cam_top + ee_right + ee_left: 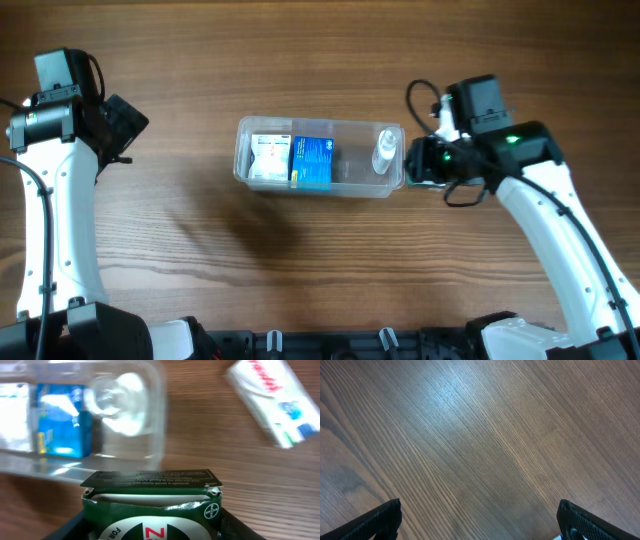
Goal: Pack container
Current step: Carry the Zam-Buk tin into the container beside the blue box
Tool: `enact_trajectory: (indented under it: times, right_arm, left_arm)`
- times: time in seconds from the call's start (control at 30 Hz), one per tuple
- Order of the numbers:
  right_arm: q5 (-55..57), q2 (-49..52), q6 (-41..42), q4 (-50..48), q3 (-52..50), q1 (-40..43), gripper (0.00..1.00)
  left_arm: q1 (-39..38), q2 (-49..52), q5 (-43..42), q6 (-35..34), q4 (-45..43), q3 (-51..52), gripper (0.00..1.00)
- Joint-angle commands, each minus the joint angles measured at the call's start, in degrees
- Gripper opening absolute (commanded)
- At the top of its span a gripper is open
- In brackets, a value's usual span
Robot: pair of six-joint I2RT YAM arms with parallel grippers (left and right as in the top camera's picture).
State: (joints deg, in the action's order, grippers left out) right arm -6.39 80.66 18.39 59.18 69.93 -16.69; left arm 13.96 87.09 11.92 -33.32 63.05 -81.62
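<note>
My right gripper, clamped on a green box, sits just right of the container's right end wall, my left gripper gapes over bare table well beyond, and only my right wrist view shows a white box ahead-right.

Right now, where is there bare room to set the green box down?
Inside the container, only the gap between blue box and bottle is free; its left end is crowded by the white box and blue box. Outside, the table left of the container is bare.
</note>
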Motion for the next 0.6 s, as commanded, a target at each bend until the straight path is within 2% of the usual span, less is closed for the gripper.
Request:
enact_trajectory:
  times: [0.0, 0.17, 0.33, 0.57]
  right_arm:
    - [-0.5, -0.7, 4.8, -3.5, 2.2, -6.0, 0.4]
    - [2.6, -0.2, 11.8, -9.8, 2.2, -13.9, 0.36]
    - [6.9, 0.9, 14.2, -13.8, 2.2, -19.4, 0.35]
    - [8.4, 7.1, 14.6, -16.4, 2.2, -19.9, 0.35]
  left_arm:
    - [0.3, -0.7, -0.1, 0.0, 0.0, -0.8, 1.0]
    - [0.3, -0.7, -0.1, 0.0, 0.0, -0.8, 1.0]
    - [0.3, -0.7, -0.1, 0.0, 0.0, -0.8, 1.0]
    - [0.3, -0.7, -0.1, 0.0, 0.0, -0.8, 1.0]
